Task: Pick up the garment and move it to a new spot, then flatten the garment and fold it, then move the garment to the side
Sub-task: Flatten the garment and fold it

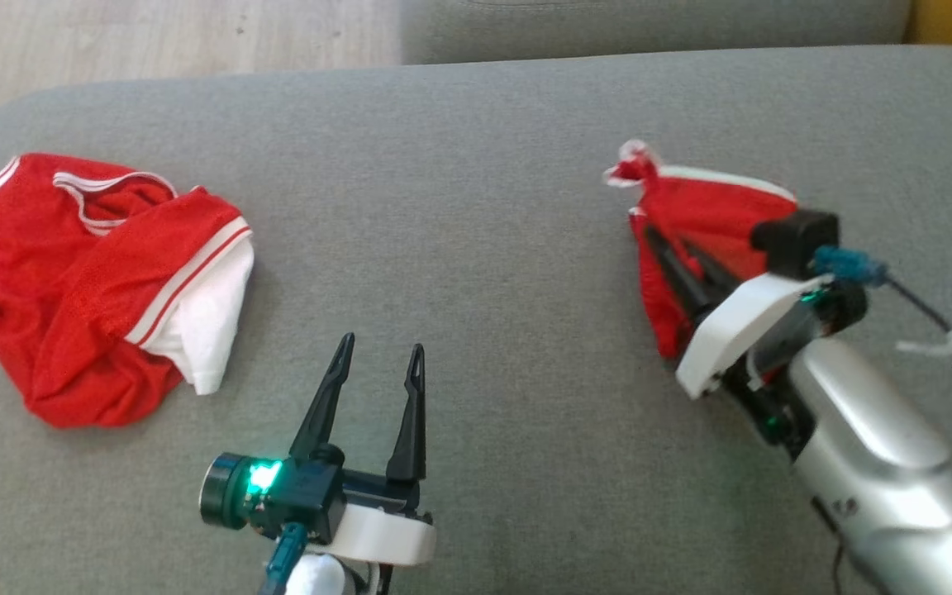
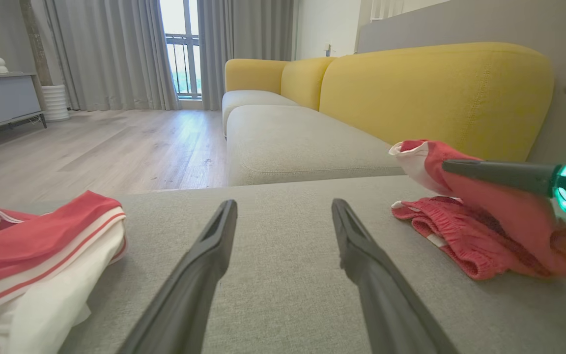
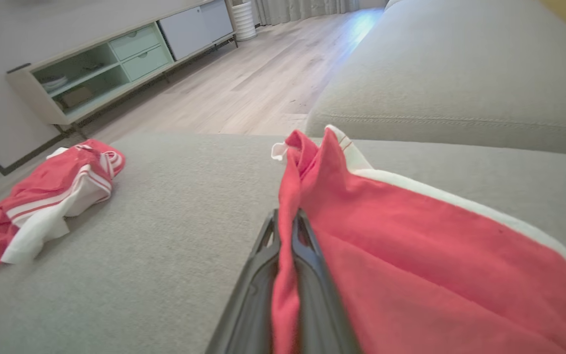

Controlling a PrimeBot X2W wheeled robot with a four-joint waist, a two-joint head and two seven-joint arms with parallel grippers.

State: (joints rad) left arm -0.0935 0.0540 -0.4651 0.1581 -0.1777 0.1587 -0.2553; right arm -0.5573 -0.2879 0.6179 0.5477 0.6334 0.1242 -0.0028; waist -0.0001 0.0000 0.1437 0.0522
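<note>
Right gripper (image 3: 285, 219) clamped a fold of the red garment (image 3: 410, 246), probably shorts | left gripper (image 1: 381, 351) hung open, empty | I judged: lift hem clear of grey cushion (image 1: 484, 207) before carrying.

Grey fabric cushion (image 1: 476, 149), crumpled red-and-white garment (image 1: 96, 281) on its left side, red garment (image 1: 691, 215) partly resting at right

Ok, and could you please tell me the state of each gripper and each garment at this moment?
left gripper: open, empty, above the cushion.
right gripper: shut on the held garment.
held garment: pinched at one edge, partly raised, bunched, not flattened.
other garment: crumpled on the cushion's left side, no gripper touching it.
</note>
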